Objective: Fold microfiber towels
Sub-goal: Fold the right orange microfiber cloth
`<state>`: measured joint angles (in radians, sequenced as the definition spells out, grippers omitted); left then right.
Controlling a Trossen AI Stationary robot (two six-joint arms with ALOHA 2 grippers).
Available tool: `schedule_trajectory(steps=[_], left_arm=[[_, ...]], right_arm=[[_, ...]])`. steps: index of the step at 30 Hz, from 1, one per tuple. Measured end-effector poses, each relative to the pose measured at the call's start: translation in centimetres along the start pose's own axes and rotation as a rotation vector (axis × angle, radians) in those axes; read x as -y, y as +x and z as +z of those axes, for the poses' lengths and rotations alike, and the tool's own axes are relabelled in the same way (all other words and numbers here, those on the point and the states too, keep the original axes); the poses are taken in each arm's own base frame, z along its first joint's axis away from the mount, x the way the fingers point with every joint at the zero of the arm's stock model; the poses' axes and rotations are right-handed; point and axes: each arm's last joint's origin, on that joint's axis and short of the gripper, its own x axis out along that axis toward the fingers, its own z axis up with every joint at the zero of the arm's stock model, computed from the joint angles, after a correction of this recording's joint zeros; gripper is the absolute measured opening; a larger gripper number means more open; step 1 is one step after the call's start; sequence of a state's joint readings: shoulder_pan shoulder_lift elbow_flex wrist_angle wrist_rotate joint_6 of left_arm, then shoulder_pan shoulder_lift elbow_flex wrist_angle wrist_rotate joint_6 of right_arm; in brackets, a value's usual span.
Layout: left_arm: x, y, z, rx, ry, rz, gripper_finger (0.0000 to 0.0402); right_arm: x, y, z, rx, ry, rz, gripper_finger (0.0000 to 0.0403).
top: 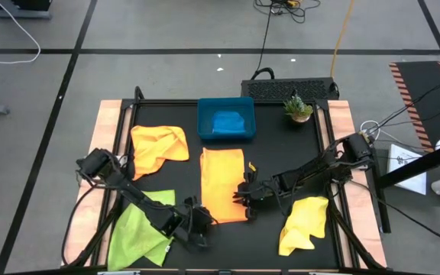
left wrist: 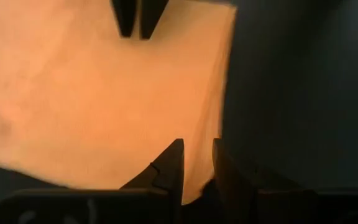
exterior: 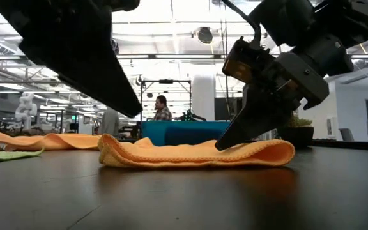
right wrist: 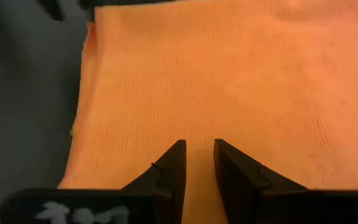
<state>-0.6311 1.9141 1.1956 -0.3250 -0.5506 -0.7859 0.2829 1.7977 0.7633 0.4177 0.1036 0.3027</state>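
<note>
Both end effectors (left wrist: 197, 163) (right wrist: 199, 160) narrowly parted, prongs astride folded orange towel (top: 223, 183), grip unclear.

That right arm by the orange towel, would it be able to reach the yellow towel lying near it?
Probably yes. The yellow towel lies flat on the table just beside the right tool, with nothing between them; the tool sits at the orange towel.

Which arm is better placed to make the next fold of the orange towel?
Probably both together. The left tool is at the orange towel's near left corner, and the right tool is at its near right edge. With one arm only, the left, since it is at a corner.
</note>
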Motion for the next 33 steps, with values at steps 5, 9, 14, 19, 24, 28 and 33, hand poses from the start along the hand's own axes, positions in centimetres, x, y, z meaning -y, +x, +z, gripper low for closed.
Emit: schedule_trajectory(steps=[5,9,14,19,24,28,33], left_arm=[[0.4,-0.6,-0.9,-0.023,-0.017,0.004,0.0088],[0.4,-0.5,-1.4,-0.022,-0.05,0.033,0.0088],[0.3,0.2,-1.5,-0.013,-0.081,0.051,0.0088],[0.0,1.3,-2.0,-0.041,-0.094,0.09,0.0088],[-0.8,1.2,-2.6,-0.092,-0.112,0.164,0.0088],[-1.0,0.9,-3.0,-0.124,-0.117,0.187,0.0088],[-0.9,0.8,-3.3,-0.145,-0.123,0.18,0.0088]], right_arm=[[0.0,0.0,0.1,0.005,0.0,0.001,0.0072],[0.0,0.0,0.1,0.006,0.0,0.002,0.0072],[0.0,0.0,0.1,0.012,0.001,0.004,0.0072],[0.0,0.0,0.1,0.012,0.001,0.004,0.0072],[0.0,0.0,0.1,0.01,0.0,0.003,0.0072],[0.0,0.0,0.0,0.002,0.0,0.001,0.0072],[0.1,0.0,0.0,-0.003,0.0,-0.002,0.0072]])
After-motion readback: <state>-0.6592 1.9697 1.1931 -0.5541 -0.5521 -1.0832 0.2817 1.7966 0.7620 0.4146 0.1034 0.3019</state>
